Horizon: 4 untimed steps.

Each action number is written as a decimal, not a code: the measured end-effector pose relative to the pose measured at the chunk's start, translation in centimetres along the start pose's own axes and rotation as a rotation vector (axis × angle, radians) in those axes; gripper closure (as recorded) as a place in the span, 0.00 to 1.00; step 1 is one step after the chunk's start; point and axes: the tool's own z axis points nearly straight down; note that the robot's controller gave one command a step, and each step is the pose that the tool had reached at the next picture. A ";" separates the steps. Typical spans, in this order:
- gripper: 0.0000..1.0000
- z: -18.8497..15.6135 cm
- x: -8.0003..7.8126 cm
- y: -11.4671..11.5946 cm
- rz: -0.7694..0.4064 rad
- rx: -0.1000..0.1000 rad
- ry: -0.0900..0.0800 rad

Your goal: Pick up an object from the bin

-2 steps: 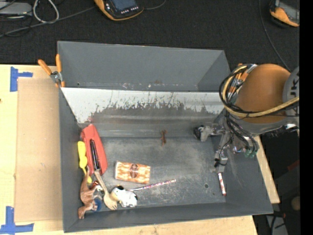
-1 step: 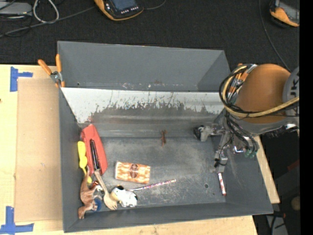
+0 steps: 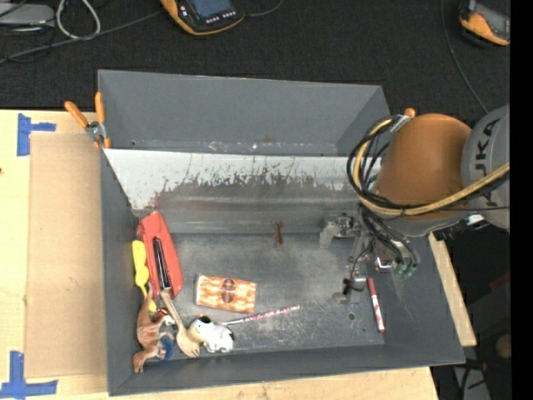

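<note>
Gripper (image 3: 360, 275), lower right of frame, width of opening cannot be told, at upper end of thin red-and-white stick (image 3: 376, 305): risk, flat-lying stick slips from an off-centre pinch.

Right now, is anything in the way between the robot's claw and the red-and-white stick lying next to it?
Nothing I can see. The gripper is right beside the upper end of the red-and-white stick, with bare bin floor around it. The heap of other things lies at the left.
</note>
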 end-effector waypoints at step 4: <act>0.00 4.3 3.9 12.0 -0.079 -0.003 0.002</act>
